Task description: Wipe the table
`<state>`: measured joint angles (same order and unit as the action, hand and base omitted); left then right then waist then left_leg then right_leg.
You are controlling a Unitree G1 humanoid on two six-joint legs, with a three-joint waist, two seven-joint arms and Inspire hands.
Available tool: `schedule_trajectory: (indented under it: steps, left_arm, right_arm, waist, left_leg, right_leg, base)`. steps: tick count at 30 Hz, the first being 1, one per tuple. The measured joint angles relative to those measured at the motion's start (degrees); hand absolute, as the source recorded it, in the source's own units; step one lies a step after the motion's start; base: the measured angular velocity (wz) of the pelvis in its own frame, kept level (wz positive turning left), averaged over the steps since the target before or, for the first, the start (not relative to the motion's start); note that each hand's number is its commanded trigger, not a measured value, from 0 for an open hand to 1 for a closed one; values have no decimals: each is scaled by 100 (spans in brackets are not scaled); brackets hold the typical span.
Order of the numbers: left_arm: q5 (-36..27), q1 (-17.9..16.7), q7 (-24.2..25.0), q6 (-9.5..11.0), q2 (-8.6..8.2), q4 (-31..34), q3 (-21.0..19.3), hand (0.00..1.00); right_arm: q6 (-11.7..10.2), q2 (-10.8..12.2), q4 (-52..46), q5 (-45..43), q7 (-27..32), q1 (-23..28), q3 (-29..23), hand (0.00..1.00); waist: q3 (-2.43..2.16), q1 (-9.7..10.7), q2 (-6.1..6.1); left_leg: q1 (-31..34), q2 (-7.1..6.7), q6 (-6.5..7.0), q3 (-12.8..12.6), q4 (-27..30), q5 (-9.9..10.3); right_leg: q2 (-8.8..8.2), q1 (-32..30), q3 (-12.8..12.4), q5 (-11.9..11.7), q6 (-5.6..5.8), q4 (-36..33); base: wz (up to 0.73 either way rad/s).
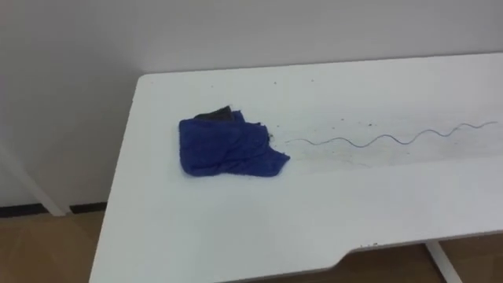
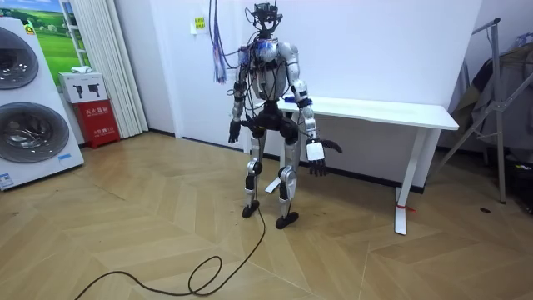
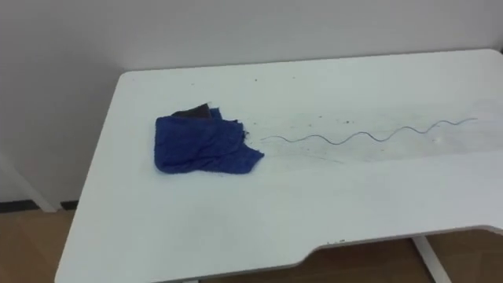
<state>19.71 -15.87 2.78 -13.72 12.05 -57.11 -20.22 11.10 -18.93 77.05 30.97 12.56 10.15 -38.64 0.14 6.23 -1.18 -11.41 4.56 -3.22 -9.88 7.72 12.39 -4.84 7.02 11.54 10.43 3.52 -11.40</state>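
A crumpled blue cloth [image 1: 232,145] [image 3: 206,144] lies on the white table [image 1: 236,228] near its left end, with a dark patch at its far edge. From the cloth's right side a thin wavy dark line [image 1: 393,137] runs to the right across the tabletop, with faint smudges and small dark specks [image 1: 369,123] around it. In the room view I stand at the table's [image 2: 391,111] left end, facing it and the wall. My left hand [image 2: 235,133] and my right hand [image 2: 316,165] hang at my sides below the tabletop, fingers relaxed, holding nothing.
A white wall stands right behind the table. The table's front edge has a curved cutout [image 1: 361,248]. Wooden floor lies to the left. Washing machines [image 2: 25,100] and a red box [image 2: 98,117] stand at the room view's left, a metal rack [image 2: 500,100] at its right.
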Motion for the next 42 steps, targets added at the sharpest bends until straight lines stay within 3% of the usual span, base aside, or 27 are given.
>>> schedule_trajectory:
  steps: [4,13,17,20,21,25,27,35,42]
  left_arm:
    - [-8,75,-1,62,163,20,-11,0]
    - [-17,101,-2,232,185,201,95,0]
    - [-1,141,-2,238,187,176,320,0]
    - [-2,193,-4,253,148,193,534,0]
    - [-48,203,-17,254,150,195,672,0]
    - [-145,232,-37,254,111,192,1094,0]
    - [-147,242,-54,255,105,193,1204,0]
    - [-156,300,-98,305,45,184,1618,0]
    - [-157,453,-102,336,16,160,1842,0]
  right_arm:
    - [-204,-256,-456,763,721,-336,-380,0]
    - [-416,-268,-2284,539,2105,-906,-305,0]
    - [-413,-267,-4397,-679,2648,-1044,277,0]
    - [-446,-270,-5811,-2231,2810,-1240,771,0]
    - [-526,-269,-6304,-2649,2859,-1254,1020,0]
    - [-648,-252,-7217,-3761,2853,-1256,1757,0]
    - [-652,-195,-7526,-4090,2800,-1287,2122,0]
    - [-640,-176,-8043,-5285,2344,-1753,3340,0]
    - [-625,-162,-8599,-6549,1608,-1811,4505,0]
  waist:
    - [-21,30,-60]
    - [-14,117,-136]
    - [-1,-45,-117]
    - [-13,-160,-79]
    - [8,-221,-105]
    - [30,-458,-136]
    - [11,-666,-170]
    - [12,-959,-63]
    - [-7,-1235,-112]
  left_leg:
    - [19,-7,4,-231,2,2]
    - [96,-20,6,-245,7,2]
    - [194,-25,8,-250,15,0]
    - [230,-21,8,-258,40,0]
    - [230,-16,8,-257,54,0]
    - [232,-11,8,-244,56,0]
    - [287,-9,8,-217,59,0]
    - [375,6,8,-69,103,0]
    - [389,6,9,68,103,-1]
  right_leg:
    - [2,-197,-204,6,-6,-136]
    - [-3,-293,-221,6,-4,-129]
    - [1,-465,-304,5,-6,-241]
    - [2,-501,-297,4,-8,-254]
    - [6,-486,-296,3,-9,-249]
    - [-2,-461,-213,-1,-15,-217]
    - [-4,-501,-194,-2,-16,-221]
    - [-13,-501,-46,-4,-21,-218]
    - [-20,-405,65,-4,-20,-190]
  base:
    - [-27]
    - [-1]
    - [-13]
    - [0]
    - [5]
    - [9]
    - [6]
    - [8]
    - [8]
